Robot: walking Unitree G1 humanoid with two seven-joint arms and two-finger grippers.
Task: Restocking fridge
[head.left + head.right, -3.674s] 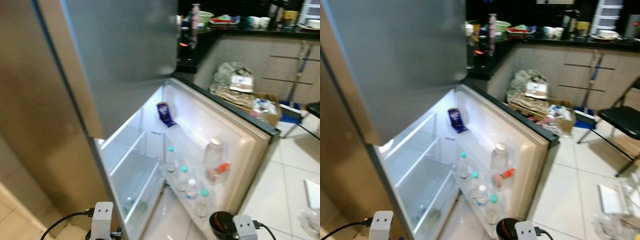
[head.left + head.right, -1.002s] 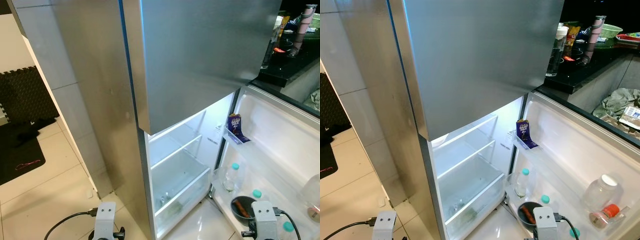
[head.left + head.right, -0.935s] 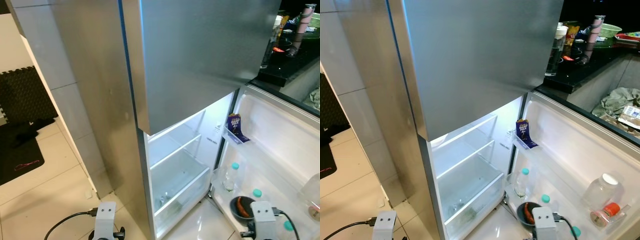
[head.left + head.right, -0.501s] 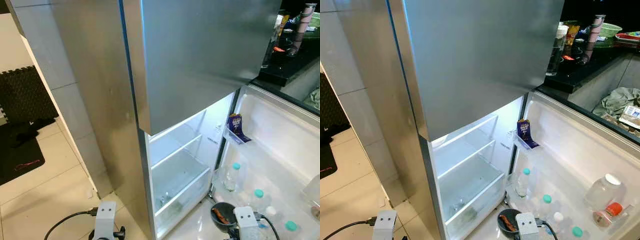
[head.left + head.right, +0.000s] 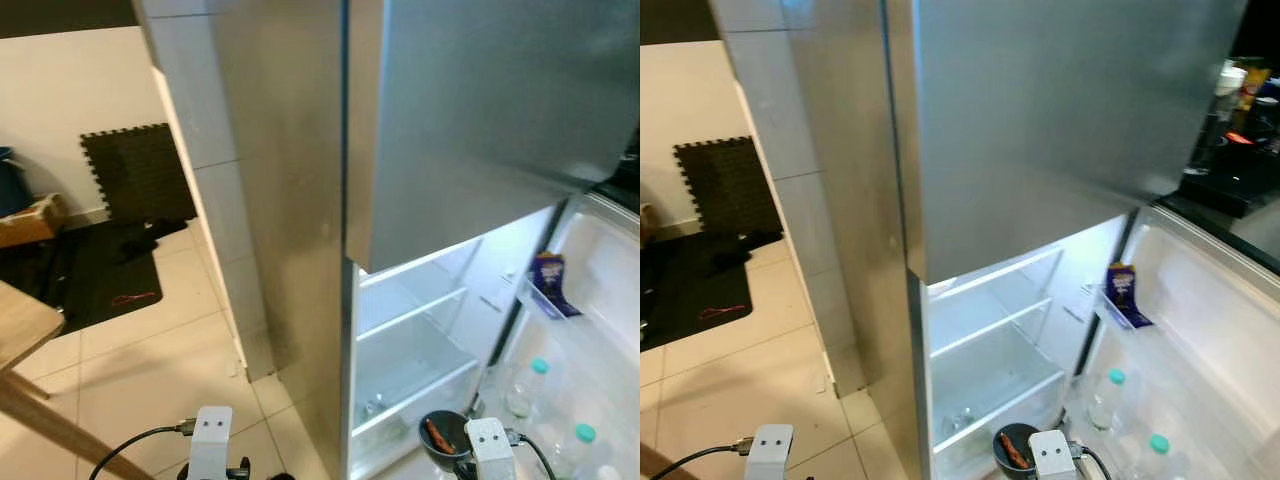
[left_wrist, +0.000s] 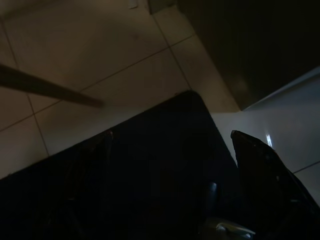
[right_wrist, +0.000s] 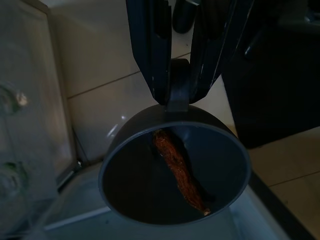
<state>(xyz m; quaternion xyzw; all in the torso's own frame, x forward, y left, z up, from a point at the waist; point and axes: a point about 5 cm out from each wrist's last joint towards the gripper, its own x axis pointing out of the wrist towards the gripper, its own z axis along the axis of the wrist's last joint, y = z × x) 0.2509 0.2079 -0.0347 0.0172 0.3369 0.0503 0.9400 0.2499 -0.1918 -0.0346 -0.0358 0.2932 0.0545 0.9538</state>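
A steel fridge (image 5: 480, 110) stands ahead with its upper door closed. Its lower compartment (image 5: 415, 335) is open and lit, showing bare white shelves. The lower door (image 5: 1200, 340) hangs open to the right and carries a blue carton (image 5: 1123, 288) and teal-capped water bottles (image 5: 1105, 398). My right gripper (image 7: 179, 87) is shut on the handle of a dark grey cup (image 7: 175, 175), low in front of the open compartment. A reddish-brown strip of food (image 7: 180, 170) lies inside the cup (image 5: 441, 438). The left arm hangs idle over the floor in a dark wrist view.
A tiled pillar (image 5: 215, 200) flanks the fridge on the left. Beyond it lie a black foam mat (image 5: 135, 170) and a dark rug (image 5: 90, 280). A wooden table corner (image 5: 20, 330) juts in at the left. A dark counter (image 5: 1240, 150) with several items sits behind the open door.
The camera has swung left, so the fridge sits further right in view and the mat and table corner have appeared. The cup stays held in my right gripper.
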